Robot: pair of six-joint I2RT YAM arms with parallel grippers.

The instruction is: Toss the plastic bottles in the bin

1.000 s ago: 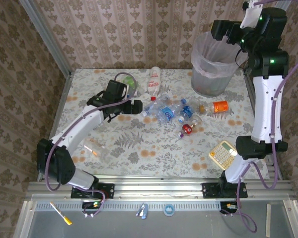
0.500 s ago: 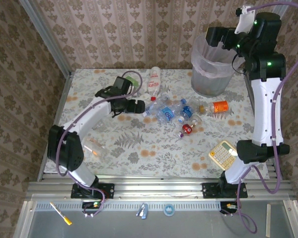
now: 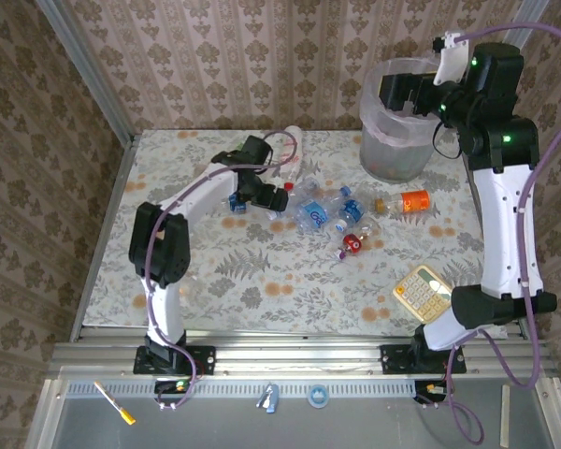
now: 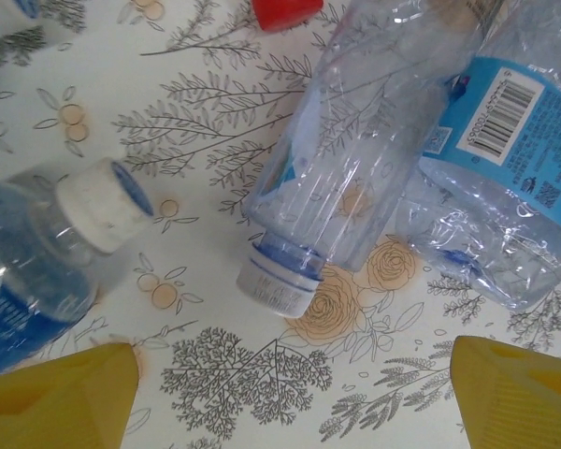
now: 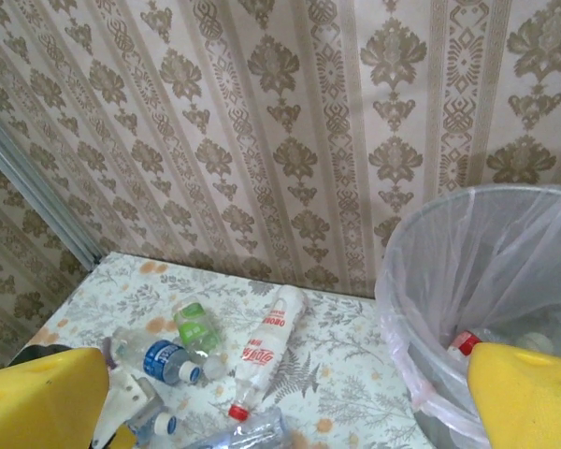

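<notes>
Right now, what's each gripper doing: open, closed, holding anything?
Left gripper: open, holding nothing, a clear bottle just ahead of it.
Right gripper: open, holding nothing, up by the bin.

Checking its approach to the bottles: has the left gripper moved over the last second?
Yes. In the top view the left gripper has shifted right, closing on the red-labelled white bottle, which stays put.

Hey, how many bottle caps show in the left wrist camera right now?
3. A red cap at the top edge, a white cap at left, and a pale cap in the centre. More may be cut off at the edges.
</notes>
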